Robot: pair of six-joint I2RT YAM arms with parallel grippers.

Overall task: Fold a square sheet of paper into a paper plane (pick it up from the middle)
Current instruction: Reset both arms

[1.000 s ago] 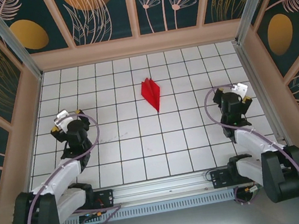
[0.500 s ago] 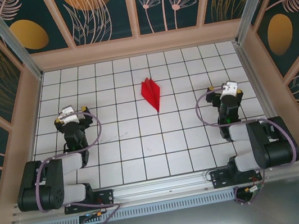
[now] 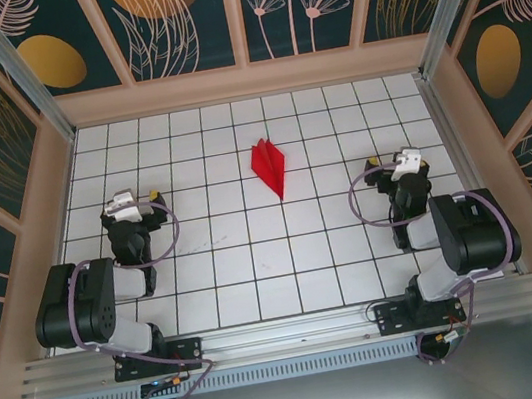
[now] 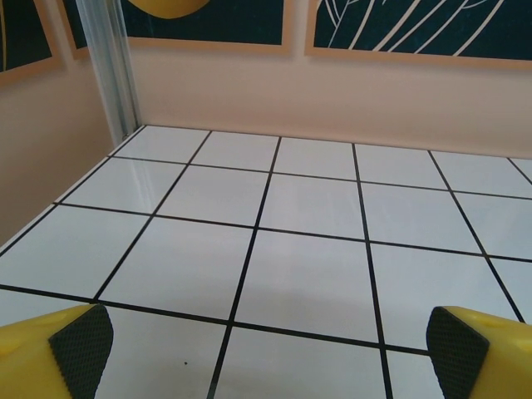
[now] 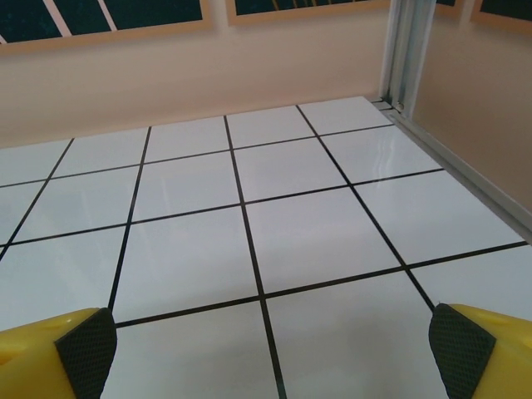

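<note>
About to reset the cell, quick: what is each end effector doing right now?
Left end effector: open, holding nothing.
Right end effector: open, holding nothing.

Paper plane (image 3: pixel 269 167): folded, at rest on the tabletop (image 3: pixel 225 257).
Bright red paper formed into a slim pointed dart with a centre ridge. It lies flat on the white gridded surface, about mid-width in the far half. The nose points toward the near edge and slightly right.
</note>
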